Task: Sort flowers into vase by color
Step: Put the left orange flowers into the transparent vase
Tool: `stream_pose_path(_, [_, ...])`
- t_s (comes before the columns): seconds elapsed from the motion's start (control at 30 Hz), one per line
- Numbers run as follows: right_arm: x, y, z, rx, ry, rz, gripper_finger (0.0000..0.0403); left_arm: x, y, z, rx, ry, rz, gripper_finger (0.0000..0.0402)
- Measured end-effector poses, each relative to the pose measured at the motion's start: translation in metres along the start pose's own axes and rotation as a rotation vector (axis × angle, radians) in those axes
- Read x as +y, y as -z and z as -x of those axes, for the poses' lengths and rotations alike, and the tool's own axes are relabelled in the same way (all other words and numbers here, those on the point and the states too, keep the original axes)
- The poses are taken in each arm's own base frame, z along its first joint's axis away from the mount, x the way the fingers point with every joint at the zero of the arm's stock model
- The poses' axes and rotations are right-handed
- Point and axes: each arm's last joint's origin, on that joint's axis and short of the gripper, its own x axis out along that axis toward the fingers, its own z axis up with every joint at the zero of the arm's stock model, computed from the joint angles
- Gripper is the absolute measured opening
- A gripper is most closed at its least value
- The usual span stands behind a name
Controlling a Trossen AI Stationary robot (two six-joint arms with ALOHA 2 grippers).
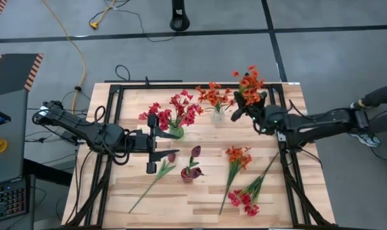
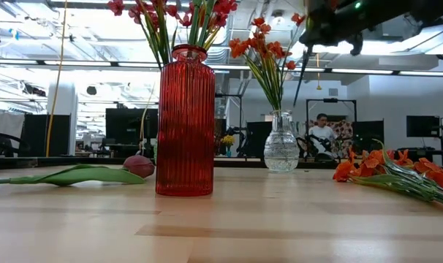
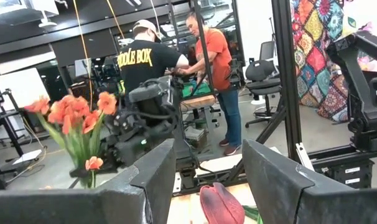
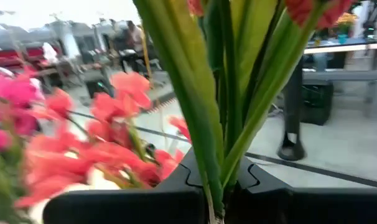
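Jaws pinched nearly shut on green stalks — the right gripper (image 1: 246, 105) is holding an orange stem (image 1: 251, 80) upright, upper right of centre in the high view, just right of the clear vase (image 1: 217, 115), which is already holding orange flowers (image 1: 214, 94). In its wrist view the stalks (image 4: 223, 118) are rising straight out from between the closed fingers.

The left gripper (image 1: 156, 148) is sitting left of centre with jaws standing open — gripping nothing — its fingers (image 3: 152, 171) framing a maroon bud (image 3: 221, 203) lying on the table (image 1: 200, 204).

A green vase (image 1: 175, 131) of pink flowers is standing just above it. A red vase (image 1: 188, 174) is holding maroon buds at centre. Lower right, an orange stem (image 1: 235, 165) and a pink stem (image 1: 250, 195) are lying flat.
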Motion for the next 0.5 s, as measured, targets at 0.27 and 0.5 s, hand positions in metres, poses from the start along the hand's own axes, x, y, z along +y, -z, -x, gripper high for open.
stream_pose_path(0.27, [0.006,0.015,-0.025,-0.015,0.026,-0.008,0.004,0.0,0.002,0.0,0.014,0.003,0.003,0.0174])
stream_pose_path(0.5, [0.007,0.026,-0.035,0.008,0.028,0.015,0.004,-0.001,0.003,0.0,0.026,0.006,0.007,0.0174])
